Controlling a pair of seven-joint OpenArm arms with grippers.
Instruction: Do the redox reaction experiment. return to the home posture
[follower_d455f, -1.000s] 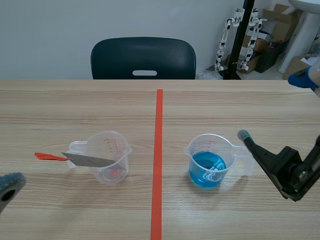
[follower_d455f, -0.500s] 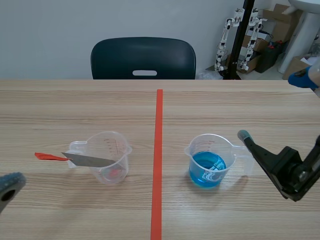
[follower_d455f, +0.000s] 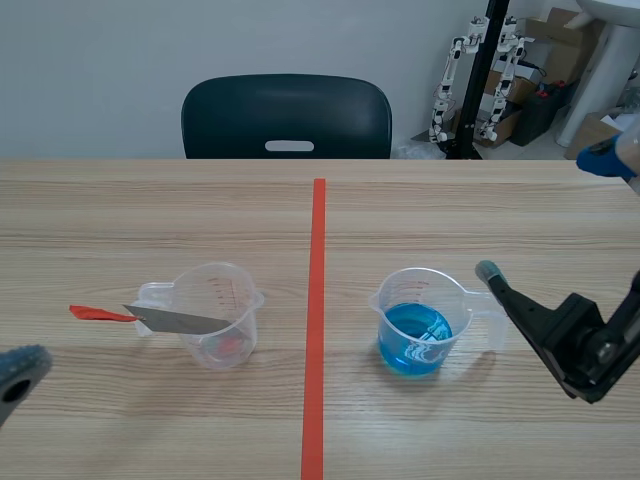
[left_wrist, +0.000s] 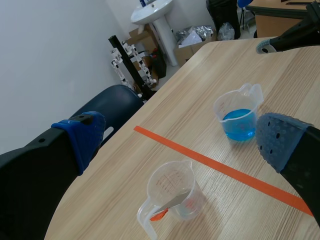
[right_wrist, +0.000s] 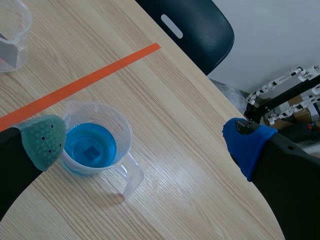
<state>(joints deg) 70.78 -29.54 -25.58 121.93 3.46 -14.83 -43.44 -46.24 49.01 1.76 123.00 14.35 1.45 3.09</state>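
We see the left pincer (left_wrist: 180, 136) spread wide, high above the near left edge of the surface (follower_d455f: 120, 220). Its blue pads (left_wrist: 82, 137) are well apart and grip nothing. The right pincer (right_wrist: 144, 142) is wide too, at the near right. Its grey-green pad (right_wrist: 42, 141) hangs close to the blue cup (follower_d455f: 418, 322), on the handle side, and we cannot tell whether it touches the rim.

The blue cup stands upright just right of the tape line (follower_d455f: 315, 320). It is part filled with blue liquid (right_wrist: 80, 142), and its handle points toward the right arm. A small square shape shows in the liquid. The clear cup (follower_d455f: 215, 315) stands upright left of the line, well apart from the blue cup. A grey strip (follower_d455f: 178, 321) leans in it across the rim, and its red end (follower_d455f: 92, 313) pokes out past the handle side. Both cups stand in the open between the two arms.

Across the surface stands a dark chair (follower_d455f: 287, 115). Behind it to the right are a black stand with white parts (follower_d455f: 478, 70), cardboard boxes (follower_d455f: 560, 30) and a white pedestal (follower_d455f: 608, 50).
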